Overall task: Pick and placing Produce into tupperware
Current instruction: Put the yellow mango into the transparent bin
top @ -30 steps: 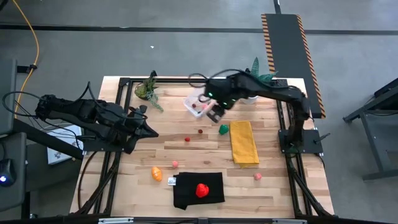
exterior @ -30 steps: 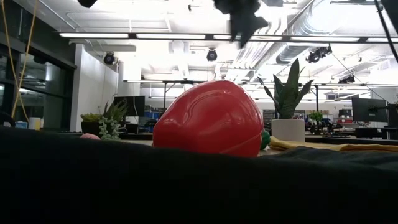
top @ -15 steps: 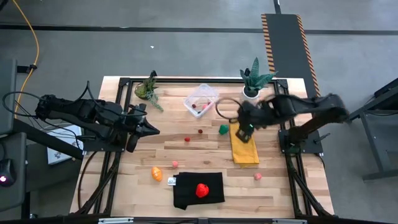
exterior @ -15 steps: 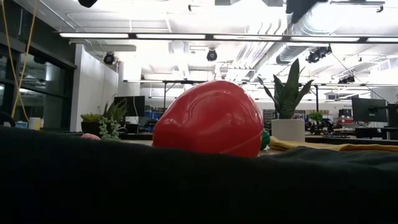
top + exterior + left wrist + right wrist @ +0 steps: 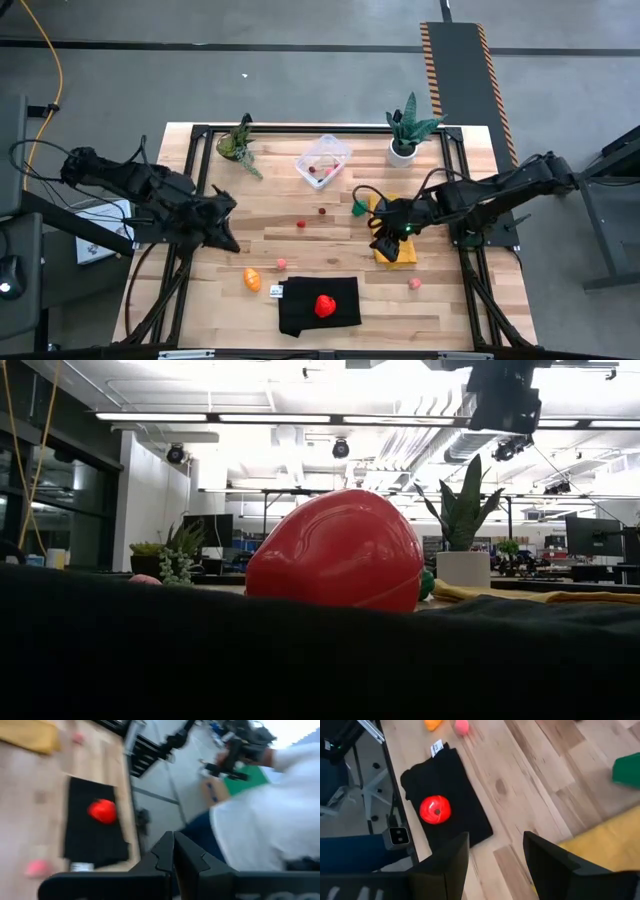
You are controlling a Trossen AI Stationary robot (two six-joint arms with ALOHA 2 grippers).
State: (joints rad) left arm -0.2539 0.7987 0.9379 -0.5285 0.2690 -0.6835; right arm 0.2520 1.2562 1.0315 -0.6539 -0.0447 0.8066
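The clear tupperware (image 5: 323, 160) stands at the table's far middle with small red berries in it. A red strawberry (image 5: 325, 305) (image 5: 435, 809) lies on a black cloth (image 5: 318, 305). On the wood lie an orange piece (image 5: 252, 279), a pink one (image 5: 282, 263), two red berries (image 5: 301, 224) (image 5: 322, 211), a green piece (image 5: 358, 208) and another pink one (image 5: 414, 284). My right gripper (image 5: 385, 238) (image 5: 495, 857) hovers open and empty over the near left part of a yellow cloth (image 5: 393, 230). My left gripper (image 5: 226, 218) (image 5: 173, 852) is shut and empty at the table's left side.
Two potted plants stand at the far edge, one in a white pot (image 5: 403, 150), one at far left (image 5: 238, 145). A black frame (image 5: 190, 180) runs around the tabletop. In the left wrist view a person in white (image 5: 270, 810) shows beyond the near edge.
My right gripper has left the spot by the tupperware, swung toward the table's near and right side and come down over the yellow cloth. My left arm has shifted a little toward the near edge. The produce on the table has stayed where it was.
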